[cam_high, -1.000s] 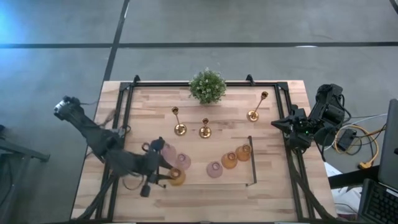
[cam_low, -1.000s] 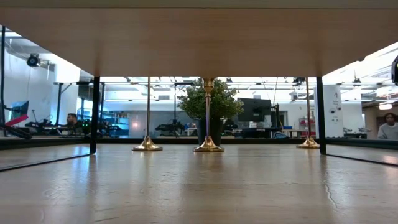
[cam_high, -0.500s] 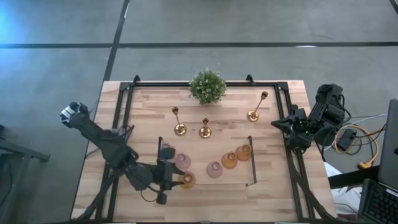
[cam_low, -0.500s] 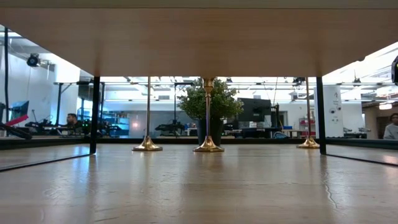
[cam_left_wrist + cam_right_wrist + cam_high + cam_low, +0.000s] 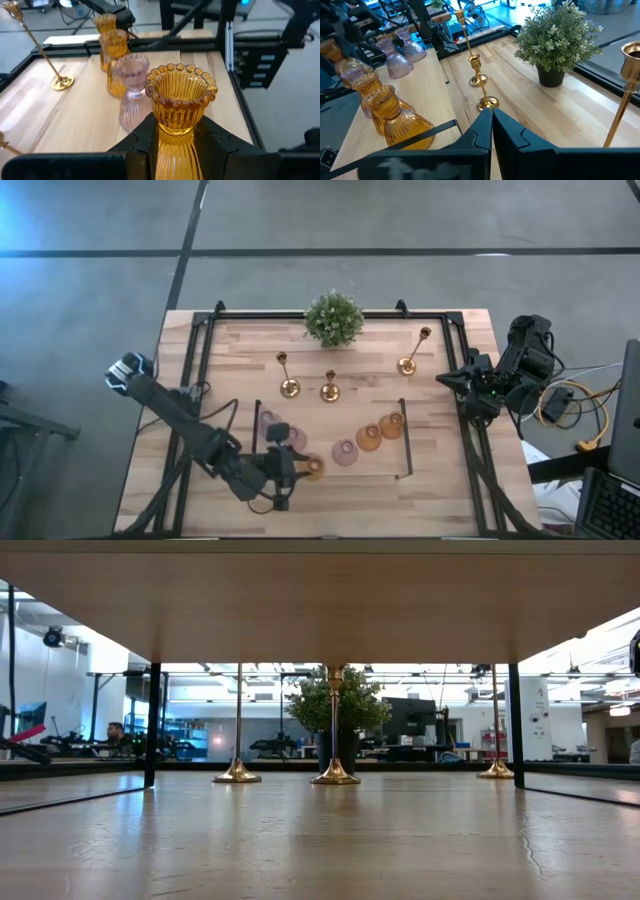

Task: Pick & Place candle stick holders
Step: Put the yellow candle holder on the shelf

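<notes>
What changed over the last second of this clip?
The left gripper, shut on an amber glass cup, carried it rightward along the table's near edge, towards the lone pink cup. The right gripper stayed shut at the right edge; the three brass candlesticks, plant and other cups did not move.

On the wooden bench [image 5: 240, 350], the bushy green potted plant [image 5: 334, 318] stands at the middle of the far edge. Nearer than it, three slim gold brass candlesticks [image 5: 329, 387] stand in a row, the right one well apart from the other two. Nearer still, small ribbed glass cups [image 5: 369, 437] curve across the middle. At the near left, the left gripper [image 5: 296, 468] holds a ribbed amber glass cup [image 5: 178, 102], beside two pink cups [image 5: 282, 435]. The right gripper [image 5: 446, 380] rests at the bench's right edge.
</notes>
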`<state>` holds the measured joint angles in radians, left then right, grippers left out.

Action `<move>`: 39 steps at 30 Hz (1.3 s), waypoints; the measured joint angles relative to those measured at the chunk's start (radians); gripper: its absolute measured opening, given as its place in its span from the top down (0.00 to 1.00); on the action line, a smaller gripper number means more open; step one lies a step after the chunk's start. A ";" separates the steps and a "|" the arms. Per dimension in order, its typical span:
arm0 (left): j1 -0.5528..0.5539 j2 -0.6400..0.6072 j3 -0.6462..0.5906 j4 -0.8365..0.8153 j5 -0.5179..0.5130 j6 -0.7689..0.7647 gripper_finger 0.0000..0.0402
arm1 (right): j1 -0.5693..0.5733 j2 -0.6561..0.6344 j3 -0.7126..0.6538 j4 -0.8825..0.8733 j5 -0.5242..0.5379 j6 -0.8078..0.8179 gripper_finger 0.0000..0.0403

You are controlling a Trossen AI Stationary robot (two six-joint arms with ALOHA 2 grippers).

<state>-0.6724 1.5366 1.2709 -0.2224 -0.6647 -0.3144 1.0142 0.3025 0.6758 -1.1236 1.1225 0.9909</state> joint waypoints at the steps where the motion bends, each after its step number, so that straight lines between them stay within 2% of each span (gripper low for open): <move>1: 0.000 0.009 0.000 0.015 -0.009 0.000 0.75 | 0.000 0.000 0.000 0.000 0.000 0.000 0.98; 12: 0.003 0.051 -0.026 0.038 -0.143 -0.055 0.75 | 0.000 0.000 0.000 0.000 0.000 0.000 0.98; 28: 0.028 0.056 -0.110 0.131 -0.155 -0.090 0.75 | 0.000 0.000 0.000 0.000 0.000 0.000 0.98; 39: 0.043 0.056 -0.113 0.135 -0.156 -0.108 0.75 | 0.000 0.000 0.000 0.000 0.000 0.000 0.98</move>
<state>-0.6292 1.5925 1.1576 -0.0875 -0.8207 -0.4227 1.0142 0.3023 0.6758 -1.1233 1.1225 0.9909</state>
